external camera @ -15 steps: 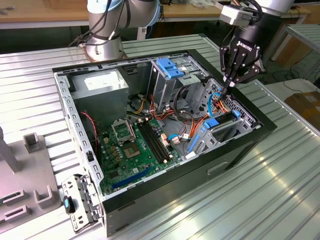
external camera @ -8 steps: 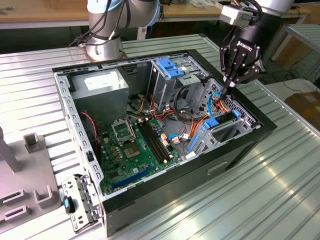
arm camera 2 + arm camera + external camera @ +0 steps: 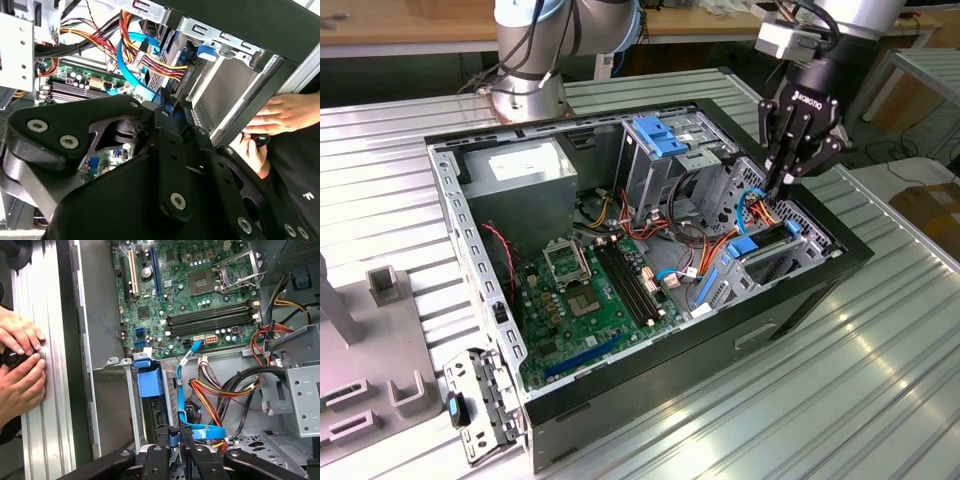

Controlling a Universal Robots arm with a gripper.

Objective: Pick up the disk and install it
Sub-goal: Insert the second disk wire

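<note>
The open computer case (image 3: 650,350) lies on its side on the ribbed metal surface (image 3: 880,370), with the motherboard (image 3: 590,300) exposed inside. The arm reaches down over the drive cage (image 3: 790,255) at the end of the case toward the exterior view's right.

The tool (image 3: 782,185) points down into this cage. Its fingers are drawn close together, and in both wrist views a narrow blue edge sits between the fingertips (image 3: 174,437), so the tool is pinching the disk (image 3: 760,243). In the exterior view the bright blue carrier of the disk lies in the cage slot directly below the tool, seated between the metal walls. In the first wrist view the blue frame runs from the fingertips toward the motherboard.

Orange, red and yellow power wires (image 3: 210,390) and a thin blue cable (image 3: 182,390) run just beside the disk.

A person's hands (image 3: 20,365) rest on the surface beside the case wall, holding a small dark object (image 3: 12,356).
</note>
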